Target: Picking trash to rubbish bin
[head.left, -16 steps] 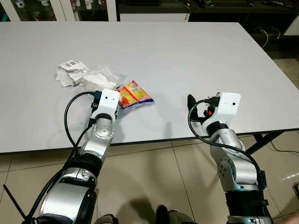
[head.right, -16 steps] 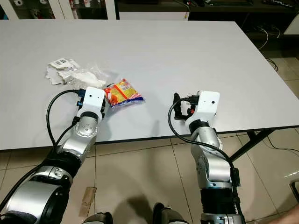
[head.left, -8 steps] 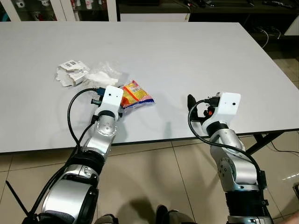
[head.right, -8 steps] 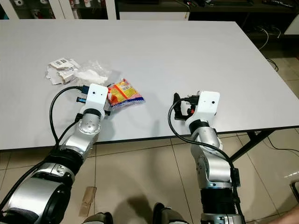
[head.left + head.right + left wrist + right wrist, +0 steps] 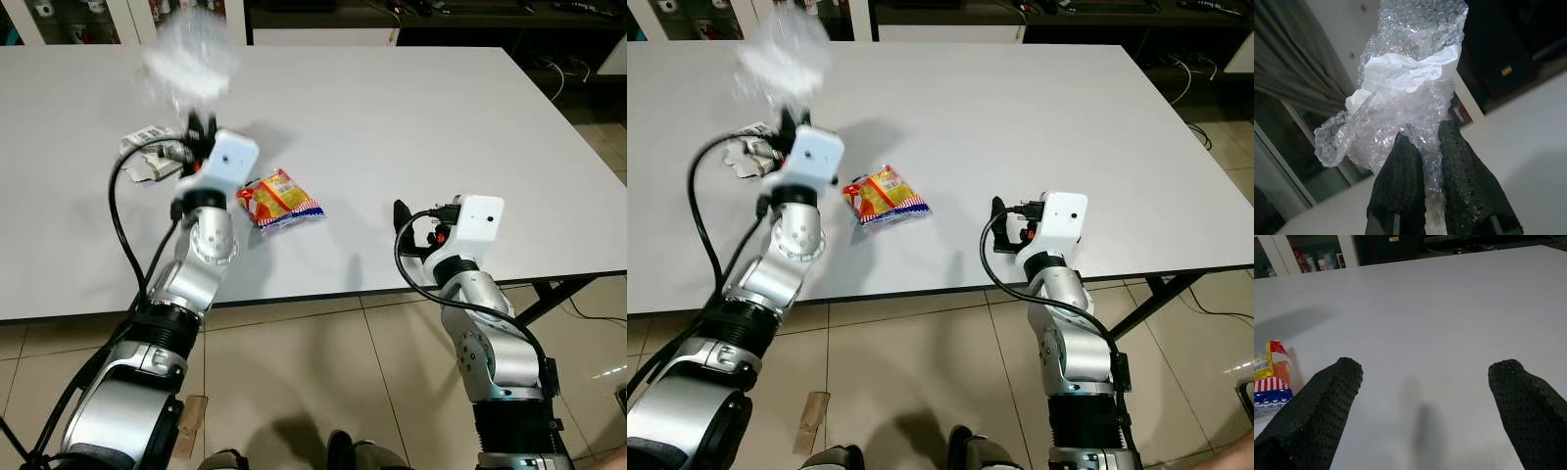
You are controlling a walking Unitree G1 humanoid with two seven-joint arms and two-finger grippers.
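Lifting the bubble wrap (image 5: 1405,103) clear above the table (image 5: 411,117), I am pinching it tight in the left gripper (image 5: 1425,161) while the right gripper (image 5: 1425,382) is hovering wide apart, and next I am needing the bin.

A workroom or lab-like indoor space is suggested here. A large plain white tabletop (image 5: 411,117) is seen on dark metal legs (image 5: 549,299), set on a beige tiled floor (image 5: 323,392). Behind it, glass-fronted cabinets (image 5: 88,20) with small cups and bottles are made out, and a dark bench (image 5: 441,15) strewn with cables is noted along the back. Loose cables (image 5: 558,73) are spotted by the far right edge.
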